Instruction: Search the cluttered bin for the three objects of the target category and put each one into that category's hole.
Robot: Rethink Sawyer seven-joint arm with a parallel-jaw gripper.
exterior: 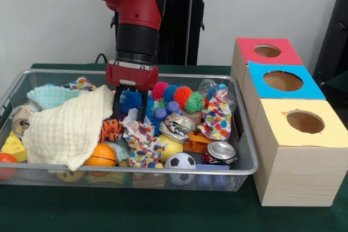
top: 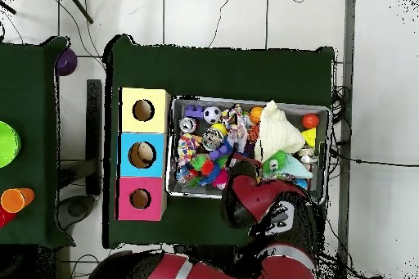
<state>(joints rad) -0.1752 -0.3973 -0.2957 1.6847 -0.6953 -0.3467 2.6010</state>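
wire bin [exterior: 246,169] crammed with toys, three box holes unobstructed

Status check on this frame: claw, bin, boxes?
Claw open, down among spiky balls in bin. Cream cloth covers left side. Three box holes unobstructed.

Red and black arm [exterior: 133,4] comes down, gripper [exterior: 130,110] tilted well off vertical. Its black fingers [exterior: 120,104] stand parted, tips low. Overhead, the arm [top: 258,202] hides the gripper.
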